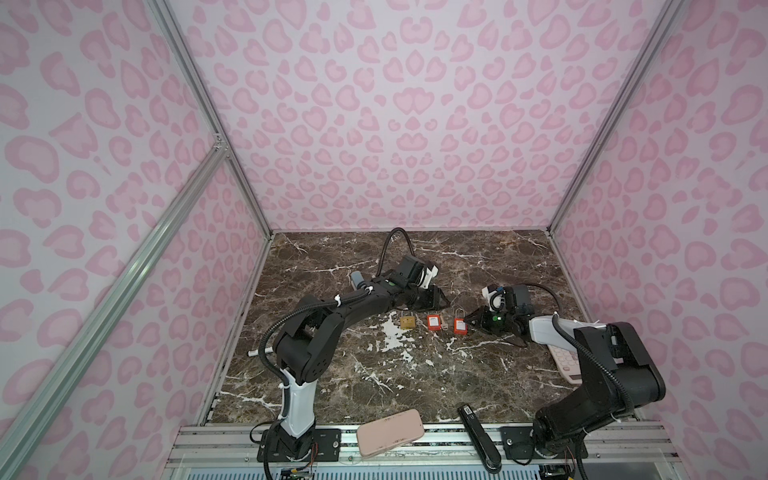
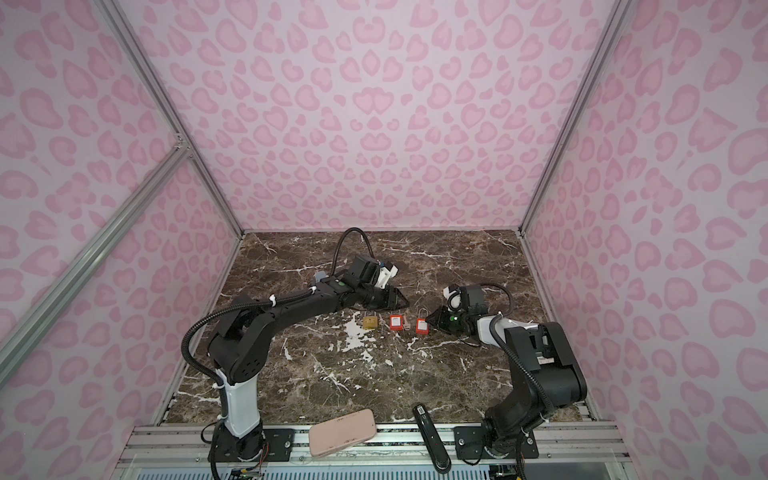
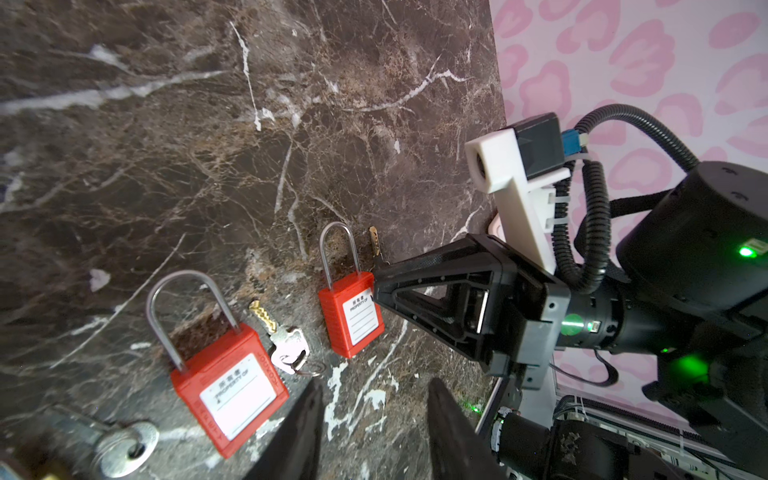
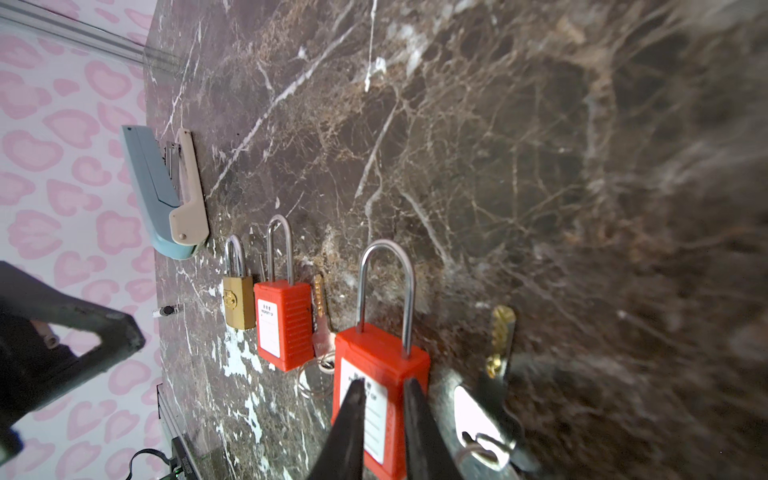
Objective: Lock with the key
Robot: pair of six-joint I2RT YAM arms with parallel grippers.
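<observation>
The right gripper (image 4: 384, 384) hangs low over the body of the red padlock (image 4: 374, 351) at the right end of the row. Its jaws are only a narrow slit apart and hold nothing, and the white label (image 4: 376, 419) shows through the gap. A brass-bladed key (image 4: 501, 332) lies flat on the marble table (image 4: 540, 166) just beside that padlock, outside the fingers. The left gripper (image 3: 376, 432) hovers wide apart and empty near the second red padlock (image 3: 228, 386).

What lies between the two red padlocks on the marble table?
A brass-bladed key with a silver head, lying flat close beside the middle red padlock and short of the rightmost red padlock. The left wrist view shows it best.
</observation>
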